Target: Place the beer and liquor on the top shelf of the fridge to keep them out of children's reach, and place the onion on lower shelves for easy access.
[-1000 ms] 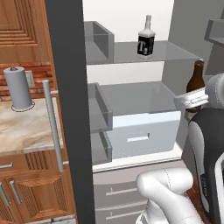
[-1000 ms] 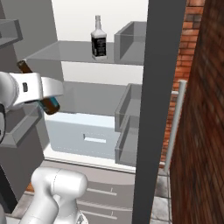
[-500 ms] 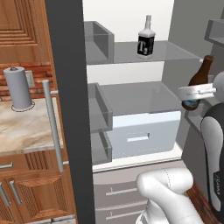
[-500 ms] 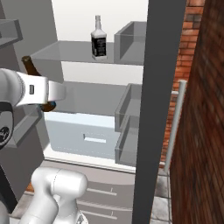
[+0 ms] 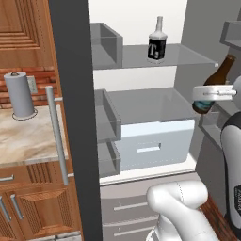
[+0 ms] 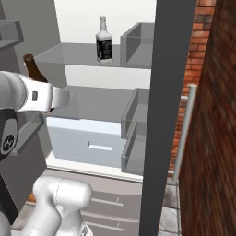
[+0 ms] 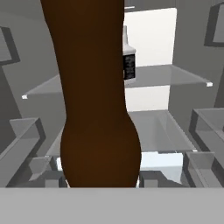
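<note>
Left base view: I see the beer (image 5: 217,84) at the right side of the open fridge (image 5: 70,117), in front of the door bins. Its long axis is tilted, neck up and leaning to the right, base lower left. The end effector (image 5: 212,94) is clamped across its lower body, just above the label. The liquor (image 5: 157,41) stands upright on the top shelf (image 5: 188,55), well apart from the beer. A paper towel roll (image 5: 20,94) stands on the worktop (image 5: 28,136) left of the fridge.

Right base view: I see the beer's neck (image 6: 31,67) rising behind the white arm, leaning left. The liquor (image 6: 104,41) stands upright on the top shelf (image 6: 64,54).

Hand view: The beer (image 7: 94,96) rises as a dark brown column directly ahead, its body widening toward the bottom. The liquor (image 7: 129,61) shows partly behind it on the top shelf (image 7: 175,78).
</note>
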Available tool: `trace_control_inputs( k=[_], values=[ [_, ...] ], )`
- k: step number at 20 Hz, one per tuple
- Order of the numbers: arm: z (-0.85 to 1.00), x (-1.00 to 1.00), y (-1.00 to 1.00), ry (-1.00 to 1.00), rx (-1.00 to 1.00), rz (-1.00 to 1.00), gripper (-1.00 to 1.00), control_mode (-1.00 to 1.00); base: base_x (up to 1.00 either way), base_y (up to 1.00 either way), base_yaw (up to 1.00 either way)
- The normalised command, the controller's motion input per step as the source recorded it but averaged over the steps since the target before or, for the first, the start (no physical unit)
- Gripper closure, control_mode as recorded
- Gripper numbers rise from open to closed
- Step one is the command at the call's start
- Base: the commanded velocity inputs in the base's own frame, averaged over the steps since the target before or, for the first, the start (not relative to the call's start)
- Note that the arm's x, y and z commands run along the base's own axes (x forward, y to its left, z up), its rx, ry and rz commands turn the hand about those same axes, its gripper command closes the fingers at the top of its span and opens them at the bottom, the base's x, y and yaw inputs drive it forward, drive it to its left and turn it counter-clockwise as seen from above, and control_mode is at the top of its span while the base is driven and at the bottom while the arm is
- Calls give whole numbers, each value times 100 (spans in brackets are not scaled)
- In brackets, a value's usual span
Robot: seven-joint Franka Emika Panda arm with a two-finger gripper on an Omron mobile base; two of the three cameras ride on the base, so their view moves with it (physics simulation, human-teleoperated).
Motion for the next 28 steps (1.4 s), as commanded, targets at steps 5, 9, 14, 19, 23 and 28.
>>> trace_control_inputs(
  k=[5, 9, 14, 19, 23, 28],
  values=[
    [34, 0, 2, 0, 0, 0, 100, -100, 0, 0, 0],
    [22, 0, 5, 0, 0, 0, 100, -100, 0, 0, 0],
    [3, 9, 5, 0, 0, 0, 100, -100, 0, 0, 0],
    [0, 24, 4, 0, 0, 0, 100, -100, 0, 0, 0],
    [0, 28, 8, 0, 0, 0, 100, -100, 0, 0, 0],
    [0, 26, 10, 0, 0, 0, 100, -100, 0, 0, 0]
  ],
)
